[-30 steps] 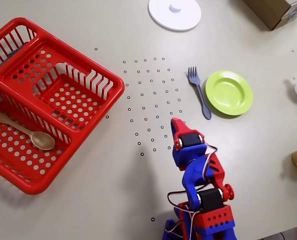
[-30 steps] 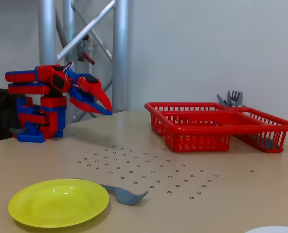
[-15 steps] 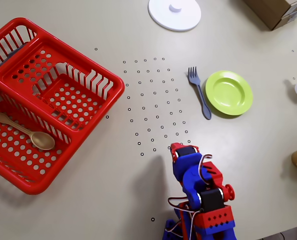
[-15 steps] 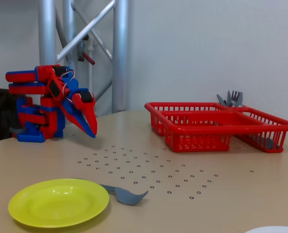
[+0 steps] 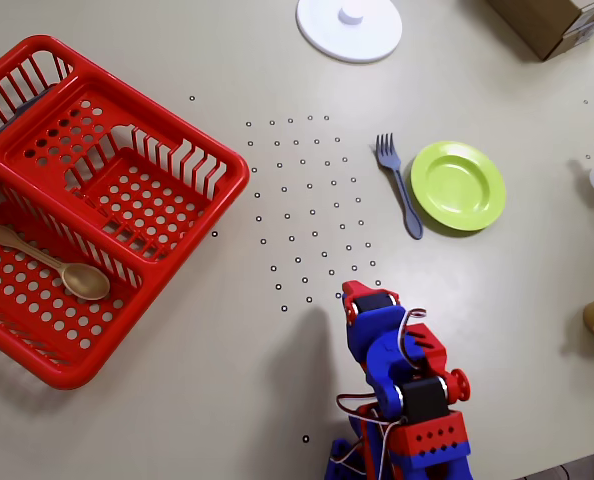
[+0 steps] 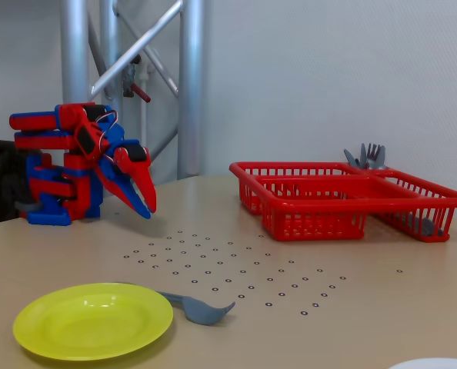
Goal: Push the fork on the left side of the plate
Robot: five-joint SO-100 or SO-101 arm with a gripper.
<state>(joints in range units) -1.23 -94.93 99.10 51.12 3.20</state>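
We see the fork (image 5: 398,185) lying flat on the table (image 5: 227,380), just beside the plate (image 5: 458,185) on the plate's left in the overhead view, its tines toward the table's far edge and its rounded handle end toward the near edge, close against the plate's rim; whether it touches the rim we cannot tell. In the fixed view the fork (image 6: 198,309) shows on the right of the plate (image 6: 92,320), with its curved end lifted a little off the table. The gripper (image 6: 148,209) hangs folded close to the arm's base, pointing down at the table with its tip above the surface, well apart from both fork and plate; from above, the gripper (image 5: 349,292) sits at the near edge of the field of small printed dots (image 5: 307,190). Its two fingers appear pressed together and hold nothing. A red basket (image 5: 87,200) fills the left side of the table in the overhead view, with a tan spoon (image 5: 52,263) lying in its near compartment; in the fixed view we see more cutlery (image 6: 367,156) standing up behind the basket (image 6: 344,198). A white disc with a centre knob (image 5: 349,25) lies at the far edge of the table, and a cardboard box (image 5: 552,20) sits at the far right corner.
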